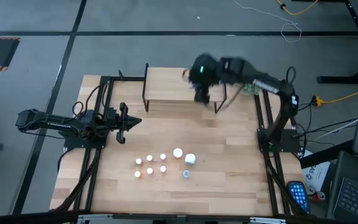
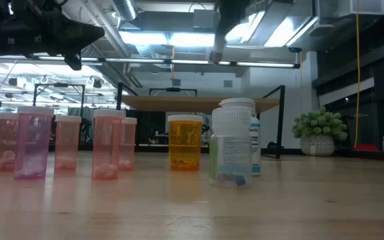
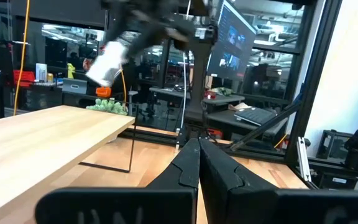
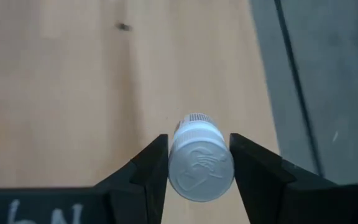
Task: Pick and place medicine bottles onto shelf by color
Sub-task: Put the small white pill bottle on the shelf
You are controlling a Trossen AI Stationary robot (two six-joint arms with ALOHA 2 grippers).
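Observation:
My right gripper (image 1: 202, 92) is over the shelf (image 1: 173, 87), near its right end, shut on a white-capped white bottle (image 4: 201, 163). This bottle also shows in the left wrist view (image 3: 107, 64), above the shelf's top (image 3: 42, 140). Several white-capped bottles (image 1: 163, 163) stand upright on the table in front of the shelf. In the low view they are pink ones (image 2: 65, 143), an orange one (image 2: 185, 141), a larger clear-white one (image 2: 234, 143) and a white-blue one (image 2: 255, 148) behind it. My left gripper (image 1: 129, 121) waits shut at the table's left (image 3: 197, 146). My right gripper pinches the bottle between its two fingers (image 4: 151, 165), on opposite sides of the white cap (image 4: 185, 140) at the bottle's top. The fingers come from above, pointing down. The bottle hangs below them, cap up, lifted clear above the shelf's top.
A green fuzzy plant ball (image 2: 320, 127) stands at the table's far right, also in the left wrist view (image 3: 107, 106). The shelf's black legs (image 1: 146, 81) rise from the table. Black frame rails (image 1: 98, 155) run along the table's left and right sides.

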